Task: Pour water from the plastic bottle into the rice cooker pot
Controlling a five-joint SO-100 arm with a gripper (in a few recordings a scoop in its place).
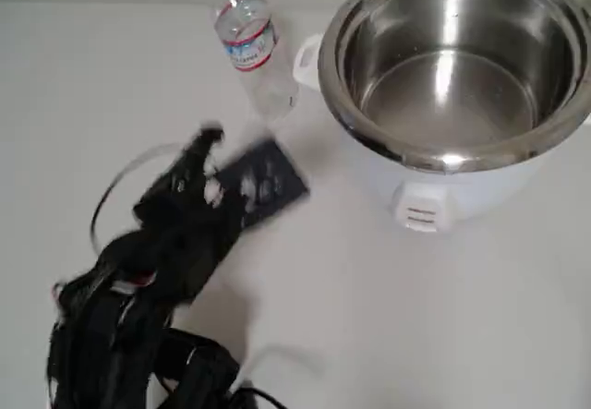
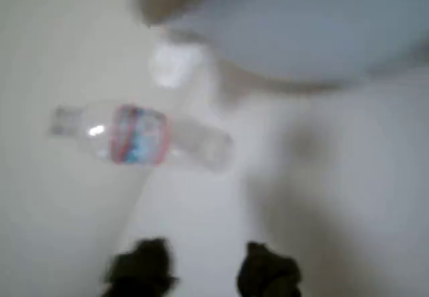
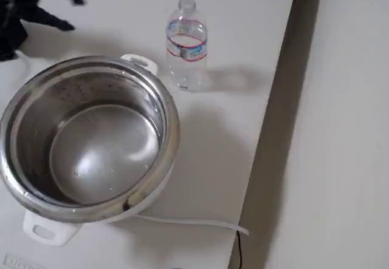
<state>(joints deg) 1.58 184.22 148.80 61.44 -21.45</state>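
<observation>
The plastic bottle (image 1: 249, 44) stands upright on the white table, left of the cooker in the overhead view. It is clear and ribbed, with a red, white and blue label. In the fixed view the plastic bottle (image 3: 186, 41) stands behind the pot. The rice cooker pot (image 1: 452, 67) is shiny steel and looks empty; the rice cooker pot (image 3: 97, 147) sits in its white body. My black gripper (image 1: 212, 164) is blurred, below and left of the bottle, apart from it. In the wrist view my gripper (image 2: 201, 267) is open, with the plastic bottle (image 2: 141, 136) ahead. My gripper (image 3: 72, 13) holds nothing.
The white cooker body (image 1: 425, 197) has a side handle (image 1: 307, 58) close to the bottle. A white cable (image 3: 182, 222) trails from the cooker toward the table's right edge (image 3: 276, 87). Black arm cables (image 1: 194, 372) lie at the lower left of the overhead view.
</observation>
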